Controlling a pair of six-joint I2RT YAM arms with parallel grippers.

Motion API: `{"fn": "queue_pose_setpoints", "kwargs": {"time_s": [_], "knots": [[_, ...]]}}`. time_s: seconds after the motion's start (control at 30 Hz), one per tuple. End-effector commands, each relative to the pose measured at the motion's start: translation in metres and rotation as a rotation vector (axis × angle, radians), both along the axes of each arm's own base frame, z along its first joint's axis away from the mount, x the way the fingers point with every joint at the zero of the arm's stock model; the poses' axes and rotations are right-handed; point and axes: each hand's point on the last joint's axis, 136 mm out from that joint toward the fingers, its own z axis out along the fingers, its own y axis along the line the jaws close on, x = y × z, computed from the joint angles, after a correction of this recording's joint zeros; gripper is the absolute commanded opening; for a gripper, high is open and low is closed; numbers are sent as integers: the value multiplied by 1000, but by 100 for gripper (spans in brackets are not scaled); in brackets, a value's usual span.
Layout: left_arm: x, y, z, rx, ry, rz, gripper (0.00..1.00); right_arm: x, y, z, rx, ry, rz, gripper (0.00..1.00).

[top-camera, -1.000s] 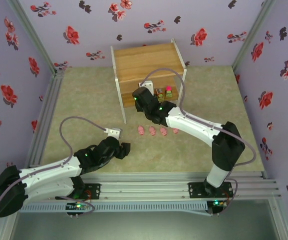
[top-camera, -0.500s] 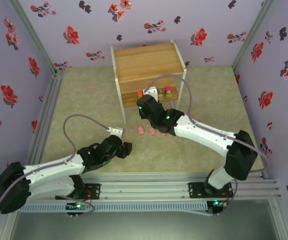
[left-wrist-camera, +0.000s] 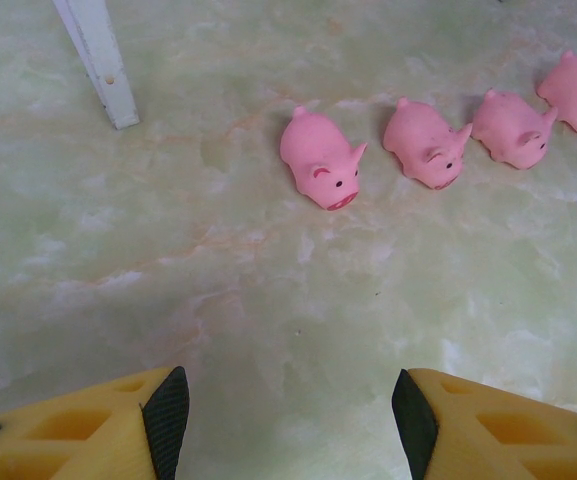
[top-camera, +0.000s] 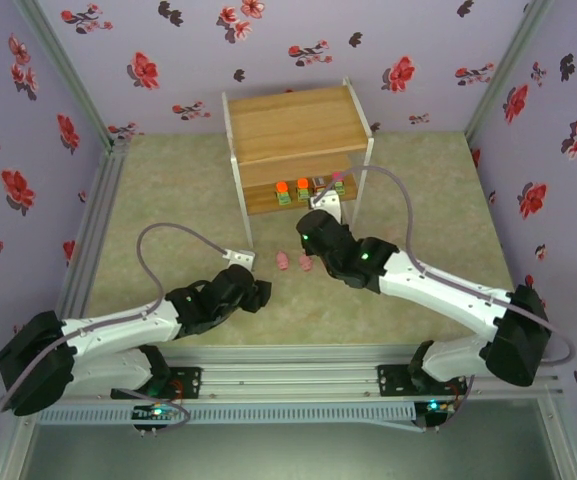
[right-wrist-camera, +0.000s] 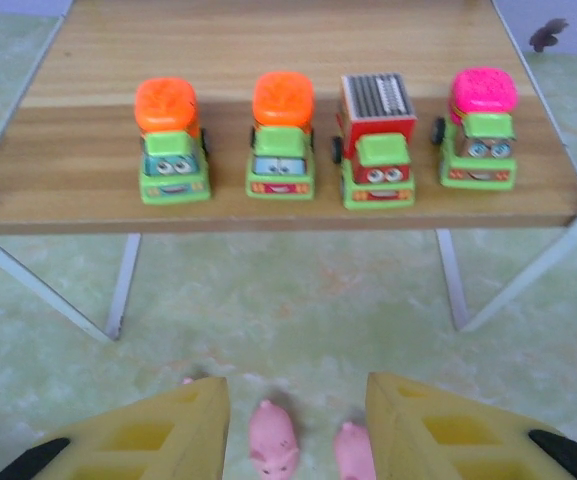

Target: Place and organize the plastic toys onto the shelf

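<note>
Left claw [left-wrist-camera: 288, 410] and right claw [right-wrist-camera: 296, 400] both hang released, gripping nothing. On the green table [top-camera: 168, 190] the shelf [top-camera: 293, 125] stands at the far side; 4 toy trucks [right-wrist-camera: 280, 135] line its lower board, and 4 pink pigs [left-wrist-camera: 320, 160] sit in a row before it.

The shelf [top-camera: 293, 128], light wooden boards on thin white legs, stands upright. On its lower board four green-cabbed trucks stand in a row facing out: orange-topped truck [right-wrist-camera: 172, 140], second orange-topped truck [right-wrist-camera: 282, 135], grey-topped truck [right-wrist-camera: 378, 140], magenta-topped truck [right-wrist-camera: 480, 128]. On the surface [left-wrist-camera: 268, 300] in front stand four pink pigs in a row, apart: first pig [left-wrist-camera: 320, 160], second pig [left-wrist-camera: 426, 144], third pig [left-wrist-camera: 513, 128], fourth pig [left-wrist-camera: 576, 90].
</note>
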Motion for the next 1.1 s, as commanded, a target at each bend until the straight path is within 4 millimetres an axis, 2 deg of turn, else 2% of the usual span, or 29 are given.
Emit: {"fn": "queue_pose_setpoints", "kwargs": {"time_s": [0.0, 0.37, 0.73, 1.07], "knots": [[5, -7, 13, -2, -34, -2, 60, -8, -17, 0, -19, -4, -33, 42], [9, -11, 14, 24, -43, 20, 61, -23, -55, -29, -52, 59, -65, 43], [12, -33, 12, 48, -41, -8, 61, -24, -95, -68, -45, 166, -143, 43], [2, -62, 8, 22, -35, -115, 61, -26, -107, -110, -53, 282, -168, 44]]}}
